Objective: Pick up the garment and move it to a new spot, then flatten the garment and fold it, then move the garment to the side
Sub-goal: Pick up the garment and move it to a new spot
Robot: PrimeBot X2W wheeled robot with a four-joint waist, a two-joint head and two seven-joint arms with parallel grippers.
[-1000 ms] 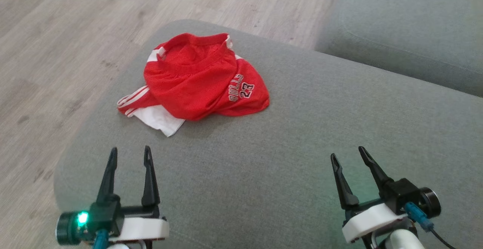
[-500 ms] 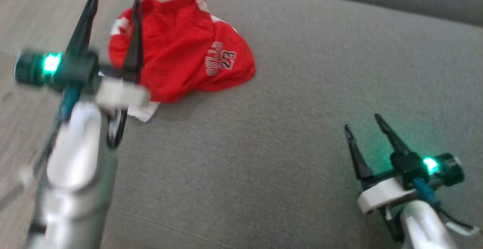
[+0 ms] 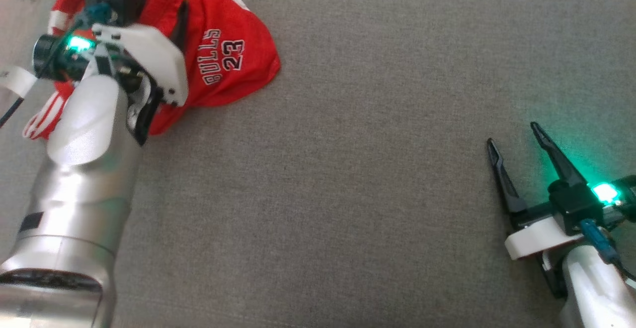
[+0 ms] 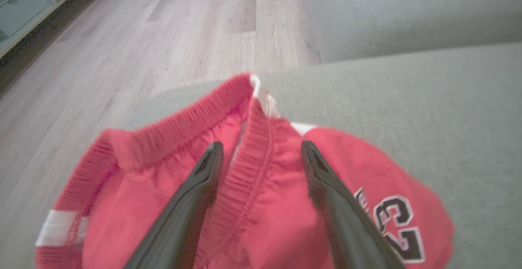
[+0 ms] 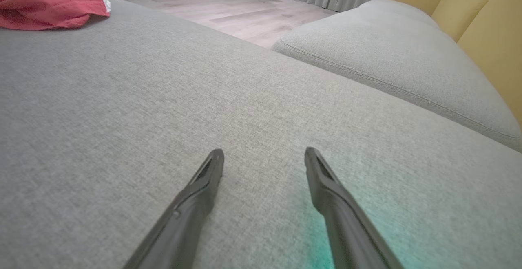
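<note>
The left arm hid part of the red garment (image 3: 233, 64), which lay crumpled near the far left edge of the grey sofa cushion (image 3: 372, 179). The left gripper (image 4: 261, 151) hung over the waistband, jaws open astride a ribbed fold. The right gripper (image 3: 513, 134) hovered well apart above bare cushion, jaws open and empty.

Left arm (image 3: 84, 169) stretches far forward, left gripper (image 4: 262, 144) tipped down, jaws wide apart. Right gripper (image 3: 513, 134) sits low, jaws parted.

red shorts (image 3: 233, 54), "BULLS 23"
</note>
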